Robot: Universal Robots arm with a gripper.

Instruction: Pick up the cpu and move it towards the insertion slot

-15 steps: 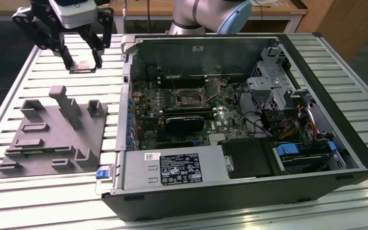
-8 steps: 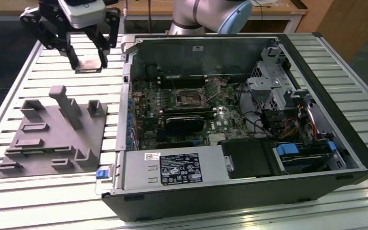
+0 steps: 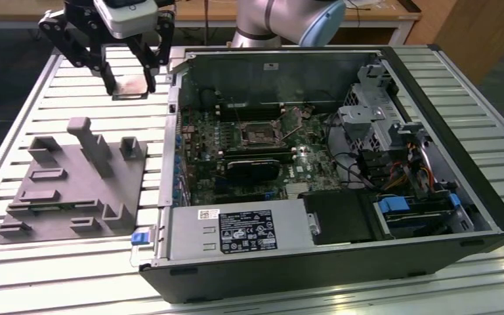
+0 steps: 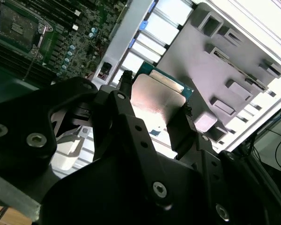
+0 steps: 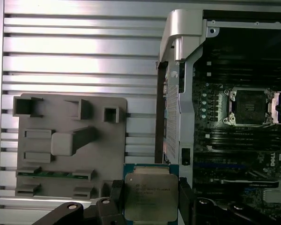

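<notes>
1. The gripper [image 3: 131, 84] hangs above the slatted table [image 3: 462, 72], at about ten o'clock from the open computer case [image 3: 340, 164] in the exterior view, and its two black fingers [image 5: 117, 197] are closed on the cpu [image 5: 151, 197]. The chip sits pinched edge to edge, its silvery face toward the first wrist view.

2. In the second wrist view the cpu [image 4: 157, 101] shows the same hold: thin edges only, one finger [image 4: 124, 101] on each side. A hold that narrow could let the chip twist or slide out if the arm jolts.

3. The insertion slot [image 3: 259, 133] lies inside the case, at roughly four o'clock from the gripper in the exterior view, well apart from it. In the first wrist view the insertion slot [image 5: 249, 107] stands at about two o'clock from the held chip, dark centre in a shiny frame.

4. Between chip and socket rises the case wall [image 3: 175, 131]. I judge that the chief hazard: a low crossing could clip the rim and knock the chip askew.

5. The grey moulded block [image 3: 73, 184] stands at six o'clock from the gripper, with an upright post [image 3: 90, 141]. A dropped chip could land on it or slip between the table slats.

6. Around the socket sit crowded board parts. If the chip arrives tilted or turned, a corner could catch the frame instead of lying square.
</notes>
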